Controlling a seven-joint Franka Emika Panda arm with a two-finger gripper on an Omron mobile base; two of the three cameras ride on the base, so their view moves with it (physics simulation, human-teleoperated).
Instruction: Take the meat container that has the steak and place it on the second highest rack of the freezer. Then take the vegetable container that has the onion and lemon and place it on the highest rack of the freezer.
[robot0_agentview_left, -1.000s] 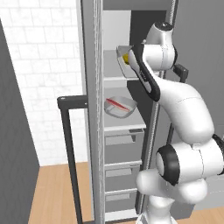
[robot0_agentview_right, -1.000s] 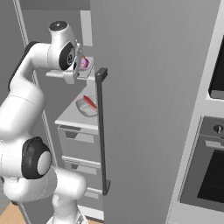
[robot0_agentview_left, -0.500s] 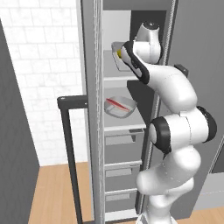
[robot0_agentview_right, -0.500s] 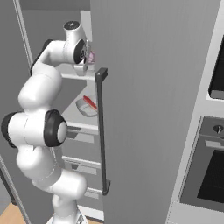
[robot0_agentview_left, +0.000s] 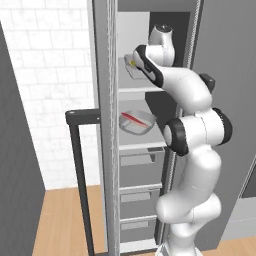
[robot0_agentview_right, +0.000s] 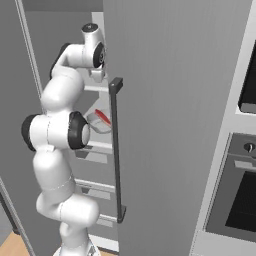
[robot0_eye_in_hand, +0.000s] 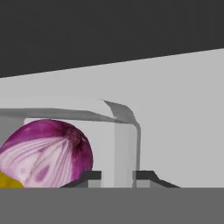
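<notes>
White arm (robot0_agentview_left: 192, 150), dark joints

We see onion (robot0_eye_in_hand: 48, 153) purple, white-streaked; lemon (robot0_eye_in_hand: 8, 180) yellow; steak (robot0_agentview_left: 134, 119) red; freezer (robot0_agentview_left: 105, 100) grey; vegetable container (robot0_eye_in_hand: 120, 144) pale grey.

Rendered kitchen — tall freezer (robot0_agentview_left: 140, 165), white brick wall (robot0_agentview_left: 50, 75), built-in oven (robot0_agentview_right: 235, 200).

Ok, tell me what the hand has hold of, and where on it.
The hand grips the translucent grey container holding the purple onion and yellow lemon, its fingertips pinching the container's upright side wall.
</notes>
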